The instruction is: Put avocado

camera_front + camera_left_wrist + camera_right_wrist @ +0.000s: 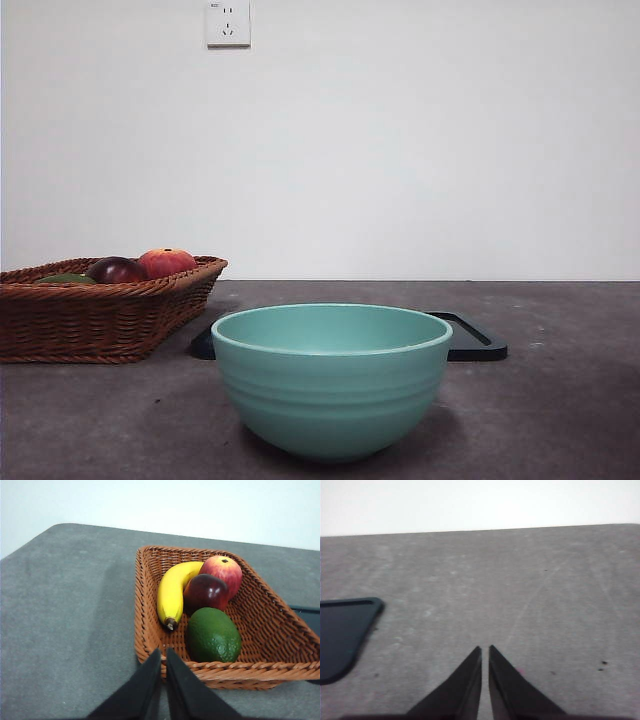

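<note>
The avocado (214,635), dark green and oval, lies in a brown wicker basket (150,645) beside a maroon fruit (206,592), a red-orange fruit (223,570) and a banana (172,591). My left gripper (163,652) hovers just outside the basket's near rim, shut and empty. In the front view only a sliver of the avocado (66,278) shows above the basket (95,320) at the left. My right gripper (485,650) hangs shut over bare table, holding nothing.
A teal bowl (332,378) stands at the front centre of the grey table. Behind it lies a flat black tray (475,338), whose corner (342,635) appears in the right wrist view. A wall socket (228,23) is on the back wall.
</note>
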`<act>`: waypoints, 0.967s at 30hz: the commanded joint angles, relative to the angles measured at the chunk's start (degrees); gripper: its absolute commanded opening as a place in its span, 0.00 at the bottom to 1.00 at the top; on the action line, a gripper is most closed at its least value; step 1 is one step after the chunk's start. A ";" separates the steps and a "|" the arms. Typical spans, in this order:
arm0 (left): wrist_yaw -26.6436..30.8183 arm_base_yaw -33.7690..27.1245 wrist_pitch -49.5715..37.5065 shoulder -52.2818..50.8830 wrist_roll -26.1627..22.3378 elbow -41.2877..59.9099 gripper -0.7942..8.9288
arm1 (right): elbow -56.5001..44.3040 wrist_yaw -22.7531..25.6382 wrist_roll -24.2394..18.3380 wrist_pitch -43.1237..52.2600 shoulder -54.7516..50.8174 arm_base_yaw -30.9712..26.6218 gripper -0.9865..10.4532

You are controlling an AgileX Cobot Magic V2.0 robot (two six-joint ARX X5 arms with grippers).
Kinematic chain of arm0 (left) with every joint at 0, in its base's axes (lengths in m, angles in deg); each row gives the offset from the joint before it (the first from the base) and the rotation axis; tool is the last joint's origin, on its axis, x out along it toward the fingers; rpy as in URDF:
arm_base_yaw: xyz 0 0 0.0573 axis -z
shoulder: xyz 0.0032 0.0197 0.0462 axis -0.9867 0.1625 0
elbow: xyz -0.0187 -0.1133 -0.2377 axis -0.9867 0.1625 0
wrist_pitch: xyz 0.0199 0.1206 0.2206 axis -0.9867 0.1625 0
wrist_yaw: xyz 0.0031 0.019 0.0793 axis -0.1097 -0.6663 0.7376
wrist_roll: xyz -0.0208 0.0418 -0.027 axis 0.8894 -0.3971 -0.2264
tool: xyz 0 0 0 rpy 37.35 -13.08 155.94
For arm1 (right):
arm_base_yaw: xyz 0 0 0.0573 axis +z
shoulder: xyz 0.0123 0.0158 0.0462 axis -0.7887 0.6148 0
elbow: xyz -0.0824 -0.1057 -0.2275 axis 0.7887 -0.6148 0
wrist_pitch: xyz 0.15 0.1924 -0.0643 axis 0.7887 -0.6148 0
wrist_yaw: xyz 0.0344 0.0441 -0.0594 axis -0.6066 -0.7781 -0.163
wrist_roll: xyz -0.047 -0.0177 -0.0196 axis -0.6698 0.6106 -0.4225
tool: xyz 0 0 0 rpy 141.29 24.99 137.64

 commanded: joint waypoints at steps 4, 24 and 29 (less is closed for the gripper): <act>-0.17 -0.11 0.20 -0.11 2.36 -0.79 0.10 | 0.68 -0.85 5.14 0.48 -0.13 0.04 0.10; 1.25 -0.11 3.10 9.94 6.58 -25.51 0.10 | 22.73 -2.64 19.96 -1.81 5.38 0.04 0.10; -3.50 -0.09 9.46 19.63 5.07 -36.37 0.10 | 31.65 -10.32 18.12 -6.75 13.31 0.04 0.10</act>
